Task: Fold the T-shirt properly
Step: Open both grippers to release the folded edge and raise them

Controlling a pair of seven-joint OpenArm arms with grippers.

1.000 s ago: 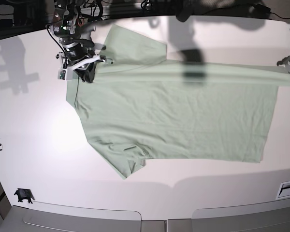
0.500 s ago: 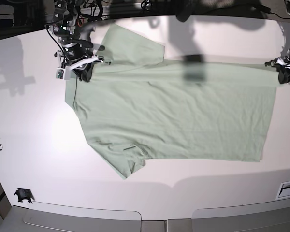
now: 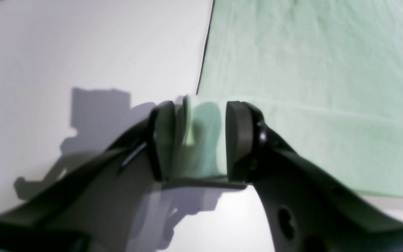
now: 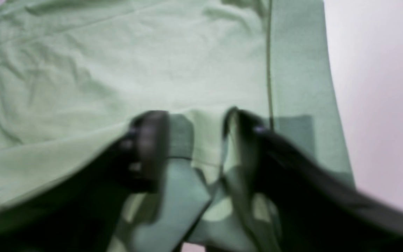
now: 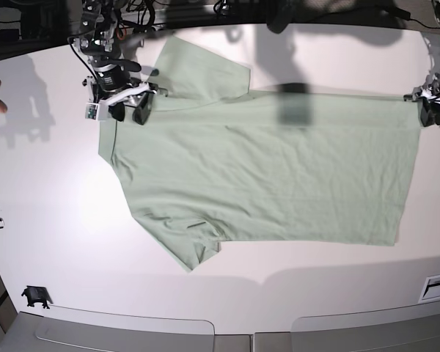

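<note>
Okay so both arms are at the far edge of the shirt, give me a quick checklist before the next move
1. Left gripper let go: cannot tell. Its jaws stand apart, but a fold of the T-shirt sits between the pads.
2. Right gripper let go: ok. Jaws wide, fabric lying loose beneath and between them.
3. Far edge laid straight: ok. In the base view it runs in a nearly straight line from one gripper to the other.
4. Body flat: ok, only light wrinkles.
5. Sleeves folded in: not ok. Both stick out, one at the far edge, one at the near edge.
6. Table around the shirt: ok, bare beside the collar end.
</note>
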